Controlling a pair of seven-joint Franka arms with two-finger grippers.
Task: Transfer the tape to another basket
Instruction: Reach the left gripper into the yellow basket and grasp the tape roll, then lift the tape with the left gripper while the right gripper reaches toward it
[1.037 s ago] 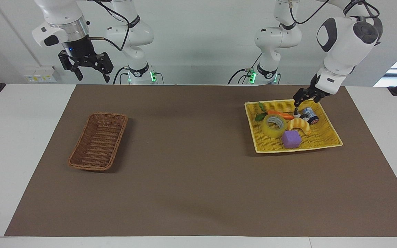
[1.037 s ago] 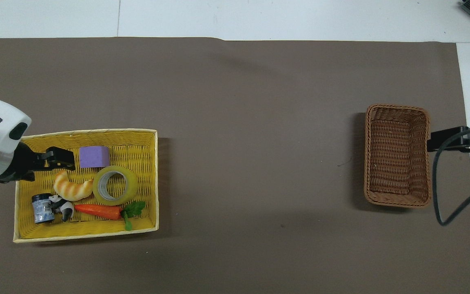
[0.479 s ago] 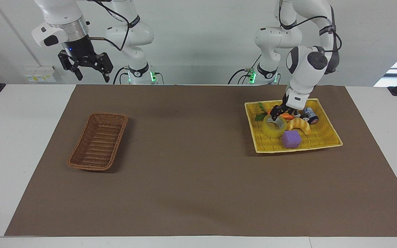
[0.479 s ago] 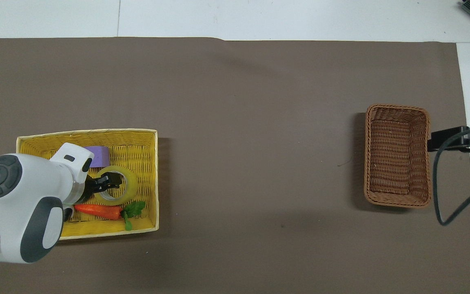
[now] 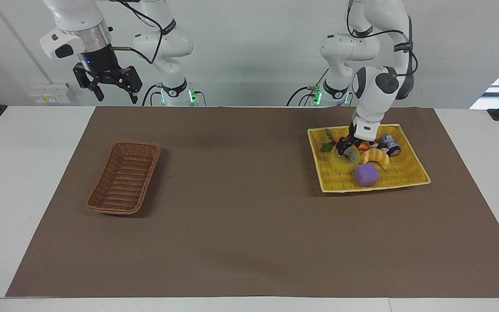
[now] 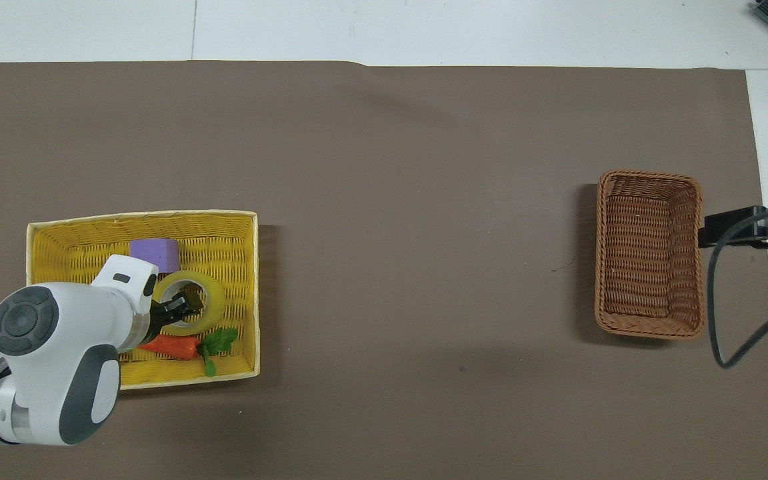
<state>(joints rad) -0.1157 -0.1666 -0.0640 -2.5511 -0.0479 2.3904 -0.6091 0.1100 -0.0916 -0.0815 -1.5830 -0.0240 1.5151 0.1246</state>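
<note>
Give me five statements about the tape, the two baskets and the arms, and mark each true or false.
1. The tape lies in the yellow tray basket. True.
2. The brown wicker basket holds a carrot. False: nothing shows in it; the carrot lies in the yellow tray basket.
3. The left gripper is down at the tape. True.
4. The right gripper is inside the brown wicker basket. False: it waits raised near the robots' edge of the table.
5. The purple block sits on the brown mat. False: it is in the yellow tray basket.
</note>
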